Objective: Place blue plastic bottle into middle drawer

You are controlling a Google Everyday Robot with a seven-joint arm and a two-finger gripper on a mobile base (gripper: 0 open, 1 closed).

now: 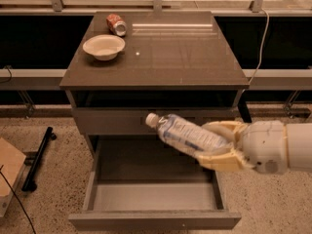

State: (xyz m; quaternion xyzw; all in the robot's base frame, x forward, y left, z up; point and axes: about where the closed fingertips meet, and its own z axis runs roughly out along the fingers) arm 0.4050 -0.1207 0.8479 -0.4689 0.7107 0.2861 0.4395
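1. The floor is speckled stone. A cardboard piece and a black bar lie on it at the left.
2. A cabinet with a dark, shiny top stands against a low rail.
3. The drawer at the bottom is pulled out, and its pale grey floor is in view.
4. The white arm reaches in from the right.
5. The gripper hangs over the right part of the drawer, its tan fingers closed around the base of the bottle.
6. The bottle is in the air, not touching the drawer. Its long axis is slanted, with the white cap pointing up and left.
7. A white bowl sits on the top at the back left.
8. A red can lies just behind the bowl.
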